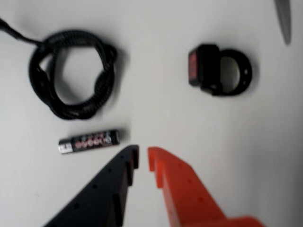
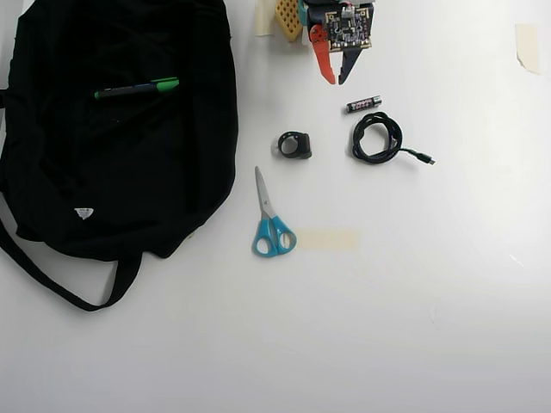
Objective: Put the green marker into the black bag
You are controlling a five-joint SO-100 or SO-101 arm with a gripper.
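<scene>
White worktop (image 2: 413, 292) lies bare below the scissors (image 2: 270, 222) — open room there. Left of them, the green marker (image 2: 138, 89) rests atop the black bag (image 2: 112, 163); up-right, the fingers (image 2: 334, 79) hang empty, barely parted, beside the battery (image 2: 364, 104).

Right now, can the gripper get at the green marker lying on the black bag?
Probably yes: the green marker lies exposed on top of the black bag, uncovered, with bare table between it and the gripper.
</scene>
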